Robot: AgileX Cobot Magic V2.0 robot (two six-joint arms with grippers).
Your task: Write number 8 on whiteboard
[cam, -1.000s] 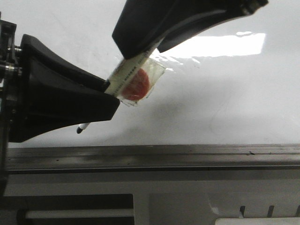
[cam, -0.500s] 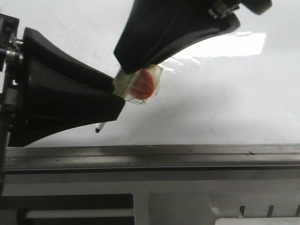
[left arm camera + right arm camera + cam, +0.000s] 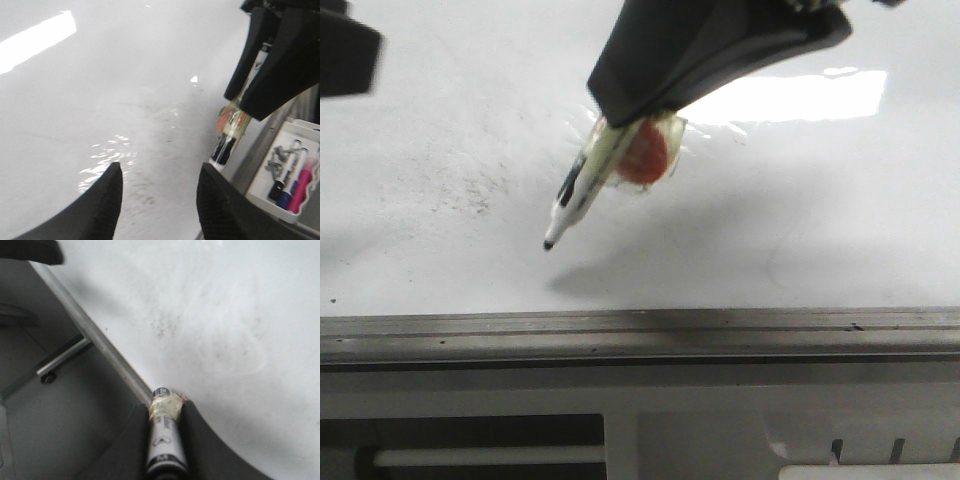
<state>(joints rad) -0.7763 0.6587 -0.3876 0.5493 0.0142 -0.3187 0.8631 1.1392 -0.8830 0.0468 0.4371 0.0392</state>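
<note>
1. While my right gripper [image 3: 650, 110] pinches the marker pen [image 3: 582, 188], the pen's long axis slants down toward the robot's left, tip lowest.
2. That tip hangs just above the whiteboard [image 3: 820, 220]; its shadow lies apart from it, so I judge no contact.
3. No number 8 shows, only faint grey smudges, so writing looks unstarted.
4. My left gripper [image 3: 160, 195] stands spread and empty, off to the side; the right arm is nearer.
5. Next I'd lower the tip straight onto the board.

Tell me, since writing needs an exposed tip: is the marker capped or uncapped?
Uncapped. The marker, held in the right gripper, shows a bare dark tip pointing down at the whiteboard, no cap over it.
</note>
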